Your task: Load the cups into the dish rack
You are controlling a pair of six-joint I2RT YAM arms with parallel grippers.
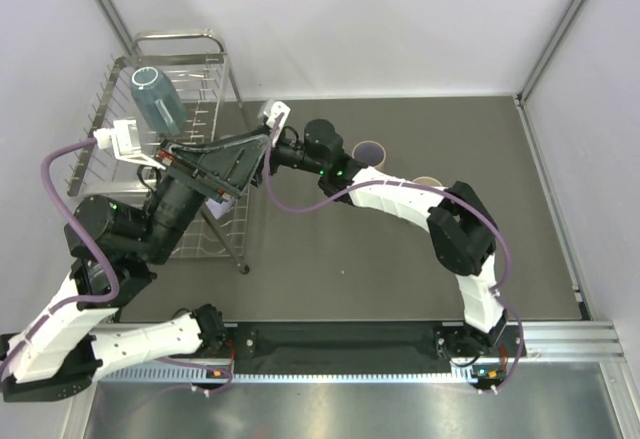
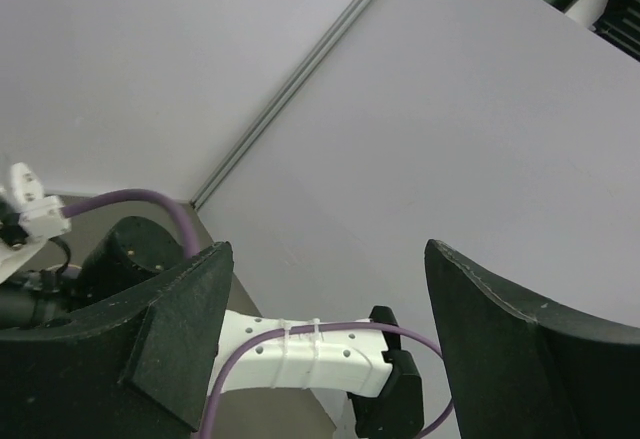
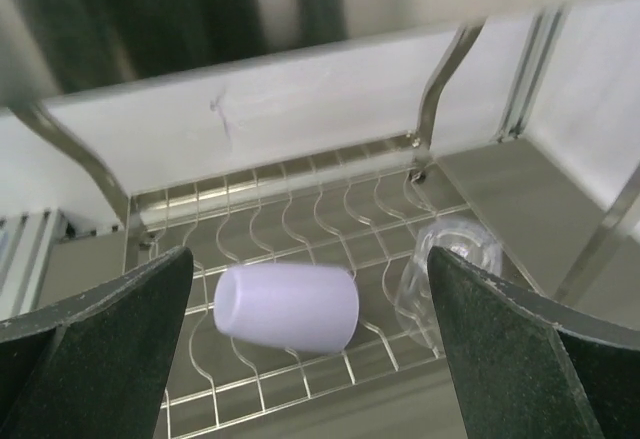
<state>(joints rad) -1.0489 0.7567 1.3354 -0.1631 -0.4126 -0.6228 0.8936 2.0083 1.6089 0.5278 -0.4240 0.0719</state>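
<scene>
The dish rack [image 1: 110, 129] stands at the table's far left. A teal-blue cup [image 1: 157, 99] lies on its upper tier. A lavender tumbler [image 3: 288, 306] lies on its side on the wire floor of the dish rack [image 3: 300, 219], with a clear glass [image 3: 445, 269] beside it on the right. My right gripper [image 3: 308, 254] points level toward them, open, holding nothing. My left gripper [image 2: 328, 249] is open and empty, tilted up toward the wall. In the top view both grippers overlap at the rack's right edge, the right gripper [image 1: 240, 162] beneath the left one.
Two more cups stand on the table behind the right arm: a dark-rimmed one [image 1: 368, 149] and a beige one [image 1: 428, 183]. The right arm's white link [image 2: 310, 359] with its purple cable crosses just beyond my left fingers. Pale walls close in the table.
</scene>
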